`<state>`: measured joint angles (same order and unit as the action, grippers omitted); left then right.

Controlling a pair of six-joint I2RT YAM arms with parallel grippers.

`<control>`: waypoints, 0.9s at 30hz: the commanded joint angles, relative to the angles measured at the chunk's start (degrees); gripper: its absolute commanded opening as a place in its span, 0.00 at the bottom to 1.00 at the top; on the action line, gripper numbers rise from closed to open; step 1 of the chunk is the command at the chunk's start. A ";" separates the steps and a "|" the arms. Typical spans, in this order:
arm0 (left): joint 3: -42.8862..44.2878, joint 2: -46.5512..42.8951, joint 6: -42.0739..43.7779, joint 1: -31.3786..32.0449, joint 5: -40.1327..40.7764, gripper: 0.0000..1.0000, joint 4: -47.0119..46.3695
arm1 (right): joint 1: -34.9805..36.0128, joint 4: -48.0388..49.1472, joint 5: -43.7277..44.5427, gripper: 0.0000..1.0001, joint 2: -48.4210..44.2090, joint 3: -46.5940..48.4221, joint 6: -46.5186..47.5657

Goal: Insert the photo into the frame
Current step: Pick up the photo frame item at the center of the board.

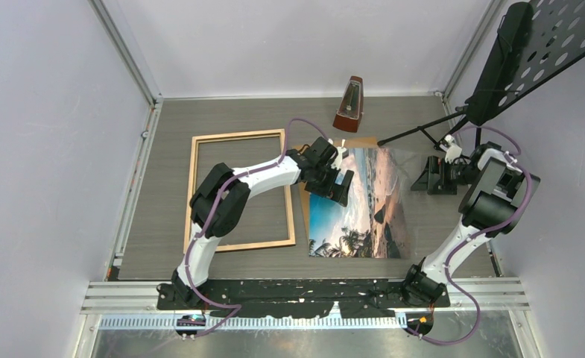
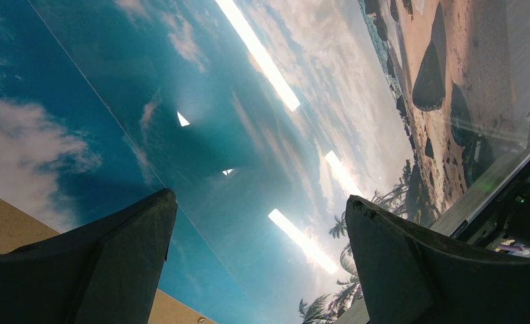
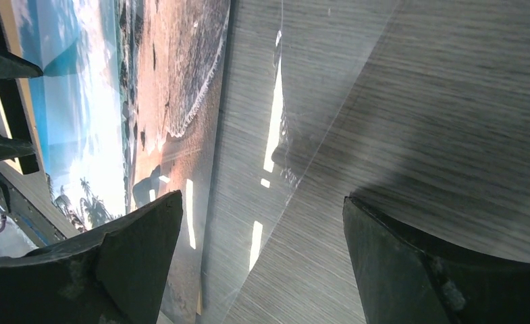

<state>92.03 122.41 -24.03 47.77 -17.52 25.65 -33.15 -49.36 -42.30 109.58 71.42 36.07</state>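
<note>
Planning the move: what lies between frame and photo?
Top view: the edge of a brown backing sheet beside the photo, then bare table; the left arm crosses above.

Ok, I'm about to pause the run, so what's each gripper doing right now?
Left gripper: open, empty, over the glossy rectangular beach photo.
Right gripper: open, empty.

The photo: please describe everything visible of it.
The photo is a large glossy rectangular print of a beach: blue sky, white clouds, palms, sand, dark rocks. It lies flat, picture up, right of the frame, on a brown board that shows along its left and far edges. A clear sheet seems to overlap it, skewed. The open left gripper hangs over its far left corner; contact cannot be told.
</note>
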 commanded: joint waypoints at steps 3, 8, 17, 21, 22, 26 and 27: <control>-0.41 1.93 -0.05 0.48 -0.43 0.99 1.08 | 1.51 -0.92 -3.44 0.93 3.51 2.11 0.68; -0.38 1.91 0.04 0.48 -0.34 0.99 0.98 | 3.59 -1.78 -5.44 0.92 4.84 2.38 1.48; -0.29 2.09 0.15 0.48 -0.29 0.99 0.98 | 4.53 -2.14 -6.30 0.91 4.52 1.84 2.23; -0.65 1.75 0.21 0.48 -0.18 0.99 0.90 | 4.83 -4.11 -6.97 0.88 4.30 2.21 4.24; -0.81 1.69 0.24 0.48 -0.15 0.99 0.82 | 4.84 -4.68 -7.03 0.88 3.99 2.18 4.83; -1.28 1.43 0.21 0.48 0.01 0.99 0.54 | 5.01 -5.08 -6.68 0.84 1.64 1.21 6.04; -1.30 1.42 0.23 0.48 -0.01 0.99 0.54 | 5.01 -5.05 -6.42 0.82 0.82 0.75 6.23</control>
<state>91.98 122.43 -23.83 47.72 -17.34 25.85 -29.85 -50.68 -47.48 112.53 73.49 40.25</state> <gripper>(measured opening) 0.992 0.848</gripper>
